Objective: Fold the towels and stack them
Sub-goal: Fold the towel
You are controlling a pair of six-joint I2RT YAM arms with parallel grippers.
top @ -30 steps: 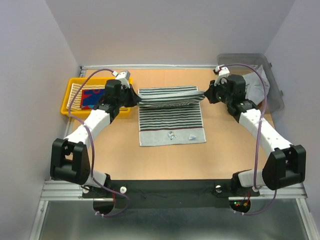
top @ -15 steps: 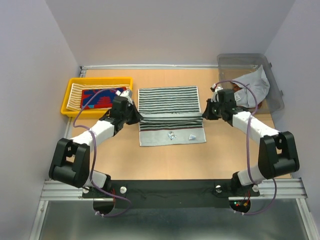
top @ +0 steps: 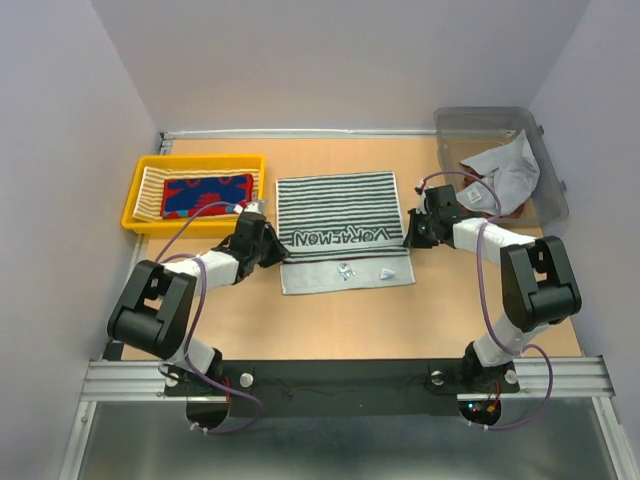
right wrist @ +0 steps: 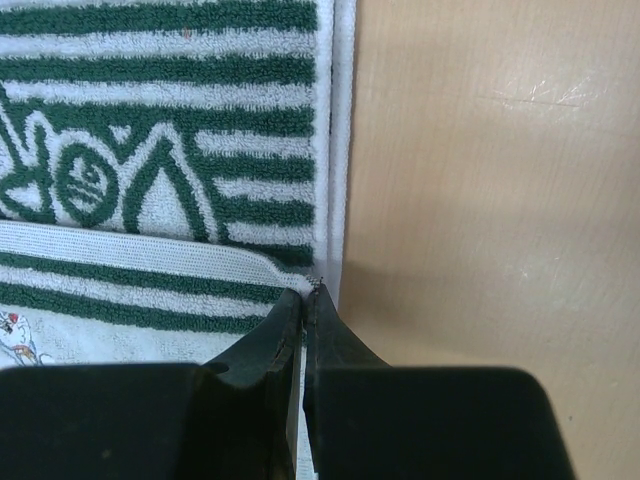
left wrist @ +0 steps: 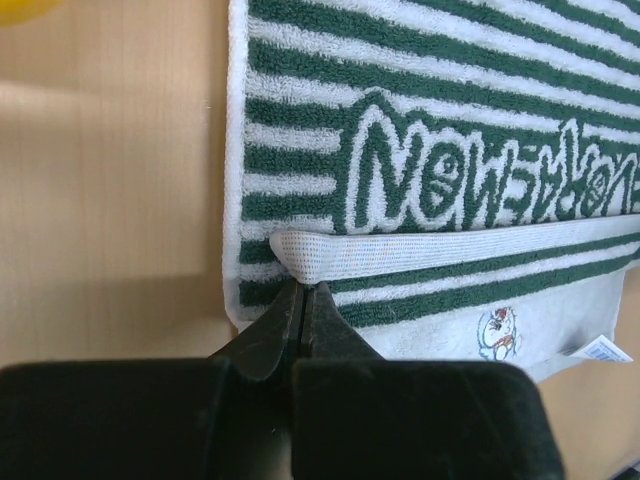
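Note:
A green-and-white striped towel [top: 338, 203] lies flat mid-table, its far part folded over toward me so the lettered side [left wrist: 480, 180] faces up. My left gripper [top: 272, 250] [left wrist: 302, 286] is shut on the folded edge's left corner. On the other side, the right gripper [top: 408, 240] [right wrist: 308, 293] is shut on that edge's right corner [right wrist: 262, 268]. Both hold the edge low over the towel's near part, where a small cartoon print [left wrist: 498, 332] and a tag [top: 385, 272] show. A red-blue patterned towel [top: 207, 195] lies on a cream striped one [top: 150, 190] in the yellow tray [top: 132, 205]. A grey towel [top: 505, 170] lies in the bin.
The yellow tray stands at the back left, close to my left arm. A clear grey bin [top: 548, 165] sits at the back right corner behind my right arm. Bare wooden table [top: 340, 325] stretches from the towel to the arm bases.
Both grippers have drawn the towel's far edge toward me and down onto its near part. The lettered underside now faces up. Both arms have pulled in and sunk low.

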